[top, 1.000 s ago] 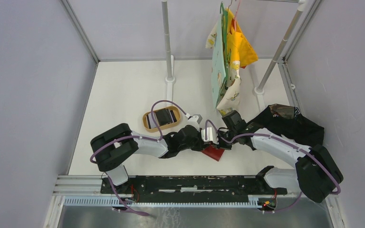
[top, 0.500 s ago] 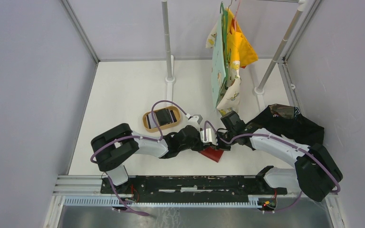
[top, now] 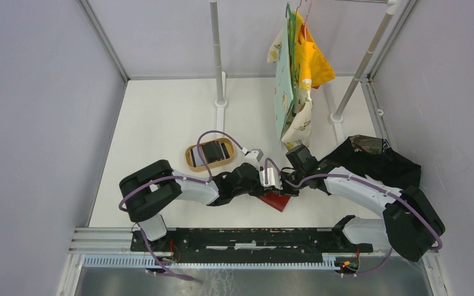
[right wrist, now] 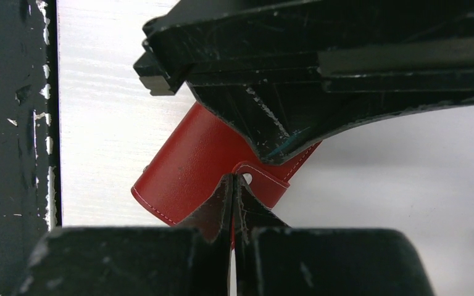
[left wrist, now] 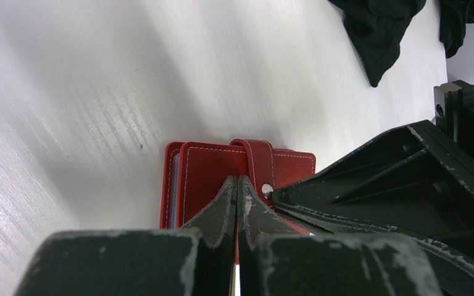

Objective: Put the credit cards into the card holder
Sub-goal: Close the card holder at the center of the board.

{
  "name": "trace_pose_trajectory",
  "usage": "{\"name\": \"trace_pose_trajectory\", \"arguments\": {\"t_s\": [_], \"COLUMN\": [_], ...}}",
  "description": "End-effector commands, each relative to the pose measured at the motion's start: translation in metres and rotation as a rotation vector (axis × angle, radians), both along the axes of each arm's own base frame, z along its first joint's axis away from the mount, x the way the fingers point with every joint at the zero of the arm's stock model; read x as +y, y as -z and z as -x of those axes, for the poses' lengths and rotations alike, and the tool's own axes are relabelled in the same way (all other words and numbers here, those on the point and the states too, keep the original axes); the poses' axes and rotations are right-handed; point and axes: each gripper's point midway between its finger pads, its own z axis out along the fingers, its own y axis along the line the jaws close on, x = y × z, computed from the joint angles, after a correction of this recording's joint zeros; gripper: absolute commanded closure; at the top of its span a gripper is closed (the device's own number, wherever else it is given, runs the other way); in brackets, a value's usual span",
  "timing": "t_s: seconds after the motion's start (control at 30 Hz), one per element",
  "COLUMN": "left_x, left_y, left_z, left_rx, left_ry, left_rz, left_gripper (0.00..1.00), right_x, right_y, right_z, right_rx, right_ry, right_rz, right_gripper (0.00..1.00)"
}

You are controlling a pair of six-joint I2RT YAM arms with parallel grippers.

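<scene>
left gripper (left wrist: 237, 182) and right gripper (right wrist: 231, 179) both pinched shut, tips on the folded card holder (left wrist: 207, 169) near centre; actual grip unclear. credit cards (top: 210, 151) sit far-left in tray (top: 189, 159). best: pin it, peel snap tab (left wrist: 256, 154) gently.

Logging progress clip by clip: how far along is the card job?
Done: nothing visible; the cards lie in the tan tray. In hand: left gripper and right gripper, both shut, meet at the snap tab of the folded card holder. Left: open it, load cards.
</scene>
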Motion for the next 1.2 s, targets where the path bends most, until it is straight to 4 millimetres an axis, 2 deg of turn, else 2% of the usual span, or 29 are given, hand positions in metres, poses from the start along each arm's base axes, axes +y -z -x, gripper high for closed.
{"name": "trace_pose_trajectory", "arguments": {"t_s": [0.0,0.23,0.5,0.9,1.17], "left_x": [-0.01,-0.01,-0.01,-0.01,-0.01], "left_y": [-0.008,-0.008,-0.007,-0.008,-0.008], "left_z": [-0.004,-0.003,-0.003,-0.002,-0.002], "left_rx": [-0.012,-0.013,-0.012,-0.014,-0.014], "left_ry": [-0.019,-0.018,-0.017,-0.016,-0.018], "left_rz": [0.043,0.044,0.044,0.045,0.046], "left_gripper": [0.98,0.98,0.98,0.98,0.98], "right_x": [0.007,0.006,0.009,0.006,0.005], "right_y": [-0.004,0.002,0.001,0.011,0.016], "right_z": [0.008,0.015,0.01,0.018,0.016], "right_rx": [0.016,0.026,0.01,0.032,0.036], "right_ry": [-0.045,-0.069,-0.05,-0.071,-0.053], "right_rz": [-0.033,-0.01,-0.013,0.022,0.048], "right_gripper": [1.0,1.0,1.0,1.0,1.0]}}
